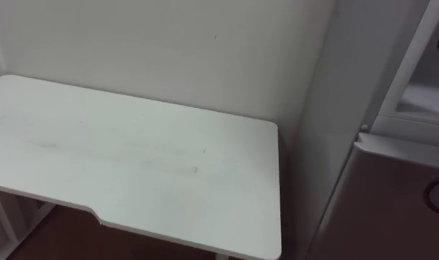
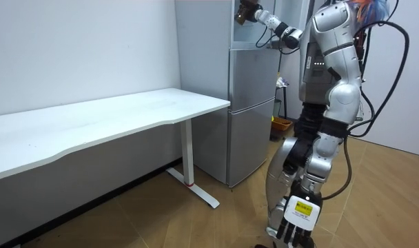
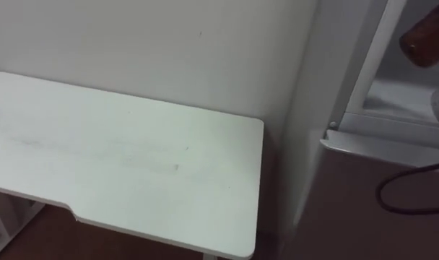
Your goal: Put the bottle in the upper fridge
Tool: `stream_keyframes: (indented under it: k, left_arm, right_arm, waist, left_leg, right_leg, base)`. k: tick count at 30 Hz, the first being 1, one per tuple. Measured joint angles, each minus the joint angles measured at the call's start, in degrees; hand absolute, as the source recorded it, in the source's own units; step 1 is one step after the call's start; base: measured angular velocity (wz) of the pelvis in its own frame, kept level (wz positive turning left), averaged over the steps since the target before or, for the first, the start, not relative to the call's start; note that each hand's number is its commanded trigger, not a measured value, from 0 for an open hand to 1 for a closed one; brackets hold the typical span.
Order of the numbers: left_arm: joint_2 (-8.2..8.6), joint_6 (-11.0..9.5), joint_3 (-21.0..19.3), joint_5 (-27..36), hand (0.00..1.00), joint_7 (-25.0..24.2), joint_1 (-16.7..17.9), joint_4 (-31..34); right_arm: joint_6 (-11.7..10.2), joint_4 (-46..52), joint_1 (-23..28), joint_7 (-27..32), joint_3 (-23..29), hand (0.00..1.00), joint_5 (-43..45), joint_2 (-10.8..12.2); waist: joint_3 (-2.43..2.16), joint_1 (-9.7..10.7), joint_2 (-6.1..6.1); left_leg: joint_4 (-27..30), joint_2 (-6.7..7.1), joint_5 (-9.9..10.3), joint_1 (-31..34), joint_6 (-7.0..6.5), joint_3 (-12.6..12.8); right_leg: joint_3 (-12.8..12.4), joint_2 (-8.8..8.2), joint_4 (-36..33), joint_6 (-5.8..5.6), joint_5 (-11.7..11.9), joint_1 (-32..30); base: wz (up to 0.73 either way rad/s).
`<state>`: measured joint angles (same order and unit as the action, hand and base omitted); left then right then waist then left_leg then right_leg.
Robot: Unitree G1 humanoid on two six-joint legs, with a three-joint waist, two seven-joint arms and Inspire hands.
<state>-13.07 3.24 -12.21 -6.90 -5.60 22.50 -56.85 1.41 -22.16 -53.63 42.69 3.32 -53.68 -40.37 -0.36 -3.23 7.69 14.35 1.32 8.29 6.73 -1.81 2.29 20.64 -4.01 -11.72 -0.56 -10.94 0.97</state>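
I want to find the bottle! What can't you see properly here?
Brown thing: right eye view, blurred and cut by the right edge; bottle or not, unclear.
Right hand: room view, too small, against the top edge.
Upper fridge inside: both eye views, cut by the right edge.

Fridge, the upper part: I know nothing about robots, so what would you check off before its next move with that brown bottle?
1. Upper fridge open: ok, its pale inside shows.
2. Bottle raised to that opening: ok.
3. Right hand at the bottle: ok.
4. Bottle set down on a shelf: cannot tell.
5. Left hand out of the way: ok, it hangs low and open.
6. Table apart from the raised arm: ok.
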Motion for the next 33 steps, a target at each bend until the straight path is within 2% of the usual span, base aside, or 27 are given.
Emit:
stream_keyframes:
  k: [7, 11, 14, 16, 18, 20, 21, 23, 25, 27, 30, 31, 32, 33]
  left_arm:
    - [-0.06, -0.1, 0.0, 0.0, 0.0, 0.0, -0.6, 0.0]
    - [-0.22, 0.0, 0.7, 0.0, 0.0, 0.1, -0.8, 0.4]
    - [-1.31, 0.4, 1.9, 0.3, 0.0, 0.1, -2.3, 0.3]
    - [-2.09, 0.3, 3.6, 0.6, 0.0, 0.1, -3.7, 0.0]
    - [-2.25, 0.2, 4.8, 0.7, 0.0, 0.1, -4.8, -0.5]
    - [-2.45, 0.2, 6.1, 1.4, 0.0, 0.1, -5.5, -0.5]
    - [-2.45, 0.2, 6.9, 1.9, 0.0, 0.1, -6.0, -0.6]
    - [-2.58, 0.1, 7.8, 2.2, 0.0, 0.1, -6.6, -0.6]
    - [-2.76, 0.1, 8.8, 2.7, 0.0, 0.1, -7.4, -0.6]
    - [-2.84, 0.1, 9.2, 3.0, 0.0, 0.1, -7.6, -0.6]
    - [-2.95, 0.1, 9.8, 3.0, 0.0, 0.1, -8.0, -0.8]
    - [-3.11, 0.1, 10.6, 3.0, 0.0, 0.1, -8.4, -1.0]
    - [-3.18, 0.1, 11.0, 3.0, 0.0, 0.1, -8.5, -1.0]
    - [-3.32, 0.1, 11.8, 3.0, 0.0, 0.1, -8.8, -1.0]
  right_arm:
    - [-0.1, -1.6, -0.2, 0.3, -0.1, 1.0, 0.0, -0.4]
    - [-0.1, -8.2, -1.6, 0.2, -1.3, 1.0, 0.0, -0.4]
    - [-0.1, -11.4, -1.6, 0.2, -2.9, 1.0, 0.0, -0.5]
    - [-0.1, -14.8, -1.6, -0.1, -5.9, 1.0, 0.0, -0.5]
    - [-2.5, -15.3, -2.4, -0.5, -6.5, 1.0, 1.5, -0.5]
    - [-3.1, -15.7, -2.6, -0.8, -6.9, 1.0, 1.6, -0.5]
    - [-4.7, -16.7, -2.6, -1.3, -7.1, 1.0, 2.7, -0.6]
    - [-6.2, -17.7, -2.7, -1.7, -7.6, 1.0, 5.2, -0.6]
    - [-8.7, -19.0, -2.7, -1.8, -7.8, 1.0, 6.9, -0.6]
    - [-10.3, -20.1, -2.7, -2.3, -8.4, 1.0, 7.0, -0.6]
    - [-11.5, -20.7, -2.7, -3.2, -9.4, 1.0, 7.3, -0.6]
    - [-12.4, -21.0, -2.7, -3.6, -9.5, 0.98, 7.4, -0.6]
    - [-12.9, -21.3, -2.7, -3.7, -9.6, 0.68, 7.5, -0.6]
    - [-13.9, -22.4, -2.7, -4.0, -9.9, 0.56, 8.1, -0.6]
  waist:
    - [0.28, -0.2, 0.64]
    - [0.3, -0.3, 0.74]
    - [0.33, -0.6, 0.69]
    - [0.55, -1.8, 0.44]
    - [0.83, -2.3, -0.12]
    - [1.09, -3.1, -0.42]
    - [1.26, -3.5, -0.61]
    - [1.32, -4.1, -0.7]
    - [1.44, -4.7, -0.77]
    - [1.58, -5.1, -0.81]
    - [1.85, -5.4, -1.18]
    - [1.99, -5.6, -1.22]
    - [1.99, -5.8, -1.21]
    - [2.02, -6.1, -1.24]
  left_leg:
    - [0.4, -0.05, 0.1, 0.6, 0.07, -0.1]
    - [0.7, -0.05, 0.1, 1.7, 0.02, -0.3]
    - [1.6, -0.33, -0.1, 3.6, 0.13, -0.8]
    - [2.1, -0.61, -0.2, 4.0, 0.2, -0.5]
    - [2.5, -0.71, -0.2, 4.8, 0.28, -0.7]
    - [2.5, -0.89, -0.3, 5.4, 0.36, -0.8]
    - [3.2, -0.97, -0.3, 6.0, 0.38, -0.9]
    - [3.6, -1.26, -0.3, 7.1, 0.44, -1.0]
    - [4.2, -1.62, -0.4, 8.5, 0.64, -1.1]
    - [4.2, -1.82, -0.5, 8.7, 0.77, -1.1]
    - [4.2, -1.95, -0.7, 8.7, 1.01, -1.3]
    - [4.2, -1.95, -0.8, 8.8, 1.09, -1.3]
    - [4.1, -1.98, -0.9, 8.8, 1.13, -1.3]
    - [4.2, -2.08, -0.9, 8.9, 1.22, -1.3]
  right_leg:
    - [0.0, 0.11, 0.0, 0.01, 0.0, -0.1]
    - [0.2, 0.14, 0.0, 0.1, 0.1, -0.5]
    - [0.6, 0.39, -0.1, 0.66, 0.5, -2.1]
    - [0.4, 0.56, -0.4, 0.84, 0.6, -2.7]
    - [0.5, 0.62, -0.7, 0.92, 0.7, -3.4]
    - [0.5, 0.73, -0.9, 1.07, 0.7, -3.9]
    - [0.7, 0.86, -0.9, 1.19, 0.8, -4.2]
    - [1.0, 1.1, -1.0, 1.44, 1.0, -5.0]
    - [1.3, 1.41, -1.0, 1.86, 1.2, -5.9]
    - [1.2, 1.56, -1.0, 2.06, 1.4, -6.1]
    - [1.1, 1.75, -0.9, 2.25, 1.4, -6.2]
    - [1.0, 1.73, -0.8, 2.36, 1.2, -6.8]
    - [0.8, 1.77, -0.9, 2.42, 1.1, -7.0]
    - [0.7, 1.93, -0.8, 2.45, 1.1, -7.0]
  base:
    - [0.01]
    - [0.03]
    - [0.02]
    - [-0.06]
    - [0.0]
    - [0.0]
    - [0.08]
    - [0.06]
    - [0.0]
    - [0.0]
    - [0.0]
    - [0.0]
    - [0.0]
    - [0.0]
